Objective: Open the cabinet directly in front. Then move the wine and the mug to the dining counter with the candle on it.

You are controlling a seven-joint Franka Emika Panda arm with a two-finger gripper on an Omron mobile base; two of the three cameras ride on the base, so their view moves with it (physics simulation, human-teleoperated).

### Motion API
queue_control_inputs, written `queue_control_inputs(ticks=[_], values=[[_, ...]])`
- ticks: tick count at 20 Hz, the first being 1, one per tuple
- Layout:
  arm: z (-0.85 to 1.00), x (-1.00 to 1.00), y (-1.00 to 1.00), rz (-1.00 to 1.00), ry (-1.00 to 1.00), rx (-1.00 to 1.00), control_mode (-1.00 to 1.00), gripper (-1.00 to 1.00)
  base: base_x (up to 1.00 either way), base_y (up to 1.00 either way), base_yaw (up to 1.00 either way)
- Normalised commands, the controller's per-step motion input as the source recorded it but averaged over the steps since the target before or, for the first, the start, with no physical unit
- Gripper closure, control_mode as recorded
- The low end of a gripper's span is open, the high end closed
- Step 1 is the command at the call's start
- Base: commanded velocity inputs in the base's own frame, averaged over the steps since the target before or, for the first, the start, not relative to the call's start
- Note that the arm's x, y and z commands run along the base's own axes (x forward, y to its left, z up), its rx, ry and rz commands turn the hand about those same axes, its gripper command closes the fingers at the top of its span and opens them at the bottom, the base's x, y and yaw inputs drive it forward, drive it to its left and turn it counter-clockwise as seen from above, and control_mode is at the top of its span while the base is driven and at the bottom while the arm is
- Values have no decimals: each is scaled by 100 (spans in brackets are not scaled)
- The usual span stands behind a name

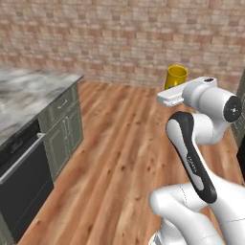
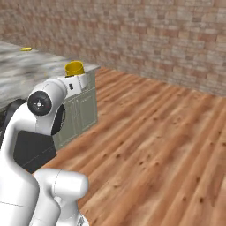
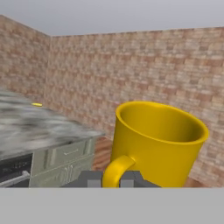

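Observation:
The yellow mug point(image 3: 159, 140) stands upright in my gripper point(image 3: 111, 178), whose two dark fingertips are shut on its handle at the bottom of the hand view. From the left base view the mug point(image 1: 176, 76) rides just above the white hand, high over the wooden floor. In the right base view its rim point(image 2: 74, 68) shows above the hand, in front of the worktop's corner. The cabinet, the wine, the dining counter and the candle are out of view.
A marble worktop point(image 1: 28, 91) on low green cabinets point(image 1: 64, 127) runs along the left, with a black dishwasher front point(image 1: 21, 170) below it. A small yellow thing point(image 2: 26, 49) lies on that worktop. Wooden floor point(image 2: 159, 132) stretches to a brick wall point(image 1: 124, 38).

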Motion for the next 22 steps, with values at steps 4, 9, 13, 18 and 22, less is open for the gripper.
queue_control_inputs(ticks=[4,9,13,18,22], values=[[0,0,0,0,0,0,100,100,100,-25,0],[0,0,0,0,0,0,100,100,100,-37,1],[0,0,0,0,0,0,100,100,100,-47,7],[0,0,0,0,0,0,100,100,100,-47,9],[0,0,0,0,0,0,100,100,100,-23,9]])
